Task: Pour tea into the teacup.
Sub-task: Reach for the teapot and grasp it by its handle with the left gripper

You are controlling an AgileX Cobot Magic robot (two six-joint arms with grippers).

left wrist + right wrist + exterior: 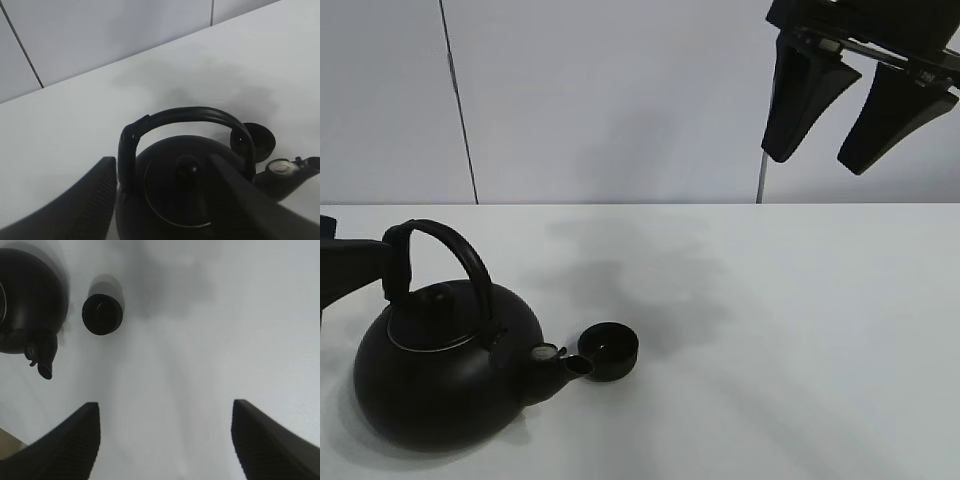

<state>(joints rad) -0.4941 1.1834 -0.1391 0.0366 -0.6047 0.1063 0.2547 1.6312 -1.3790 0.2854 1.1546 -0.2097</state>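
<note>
The big black kettle (445,370) stands on the white table at the front left, its spout (570,363) pointing right at the teacup. The small matte-black teacup (610,350) stands upright just beyond the spout. In the right wrist view the teacup (102,314) stands apart from the kettle (30,295). My left gripper (345,265) is at the left end of the arched handle (455,250). In the left wrist view my left gripper (161,160) is open, with the handle (185,115) between its fingers (75,210). My right gripper (812,160) hangs open and empty high at the back right.
The white table (800,330) stretches right of the teacup. A pale wall (620,100) rises behind the table's far edge. In the right wrist view my right gripper (165,407) looks down on bare table.
</note>
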